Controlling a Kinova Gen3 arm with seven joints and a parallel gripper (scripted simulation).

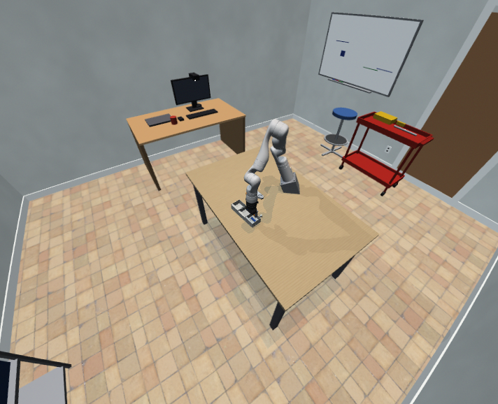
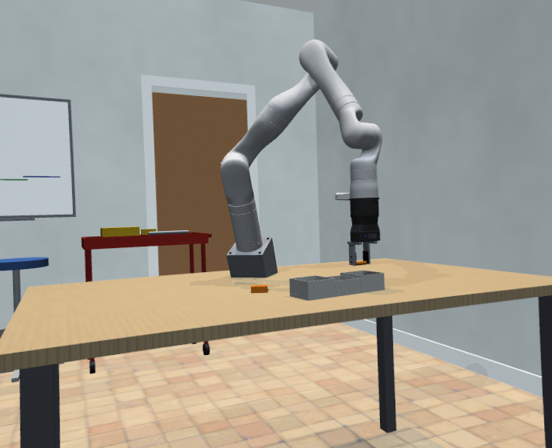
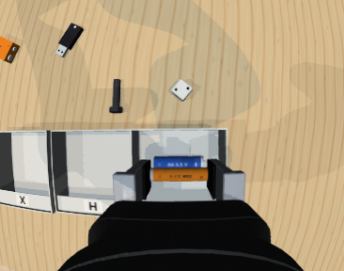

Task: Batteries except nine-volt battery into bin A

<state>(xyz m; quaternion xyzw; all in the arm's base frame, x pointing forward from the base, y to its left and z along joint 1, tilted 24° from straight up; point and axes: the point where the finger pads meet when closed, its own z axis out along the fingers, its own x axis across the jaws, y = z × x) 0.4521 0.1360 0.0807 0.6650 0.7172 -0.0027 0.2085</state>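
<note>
Orange against grey, a cylindrical battery sits crosswise between the fingers of the gripper, clamped at its two ends. Only the wrist view shows what lies below it: the third bin in a row, with a blue battery lying inside. The other two bins carry labels, X and H; the third bin's label is hidden by the gripper. That view also shows an orange nine-volt battery, a black USB stick, a dark bolt and a white die on the wooden table beyond the bins. From the exterior view, the held battery hangs above the row's far end.
</note>
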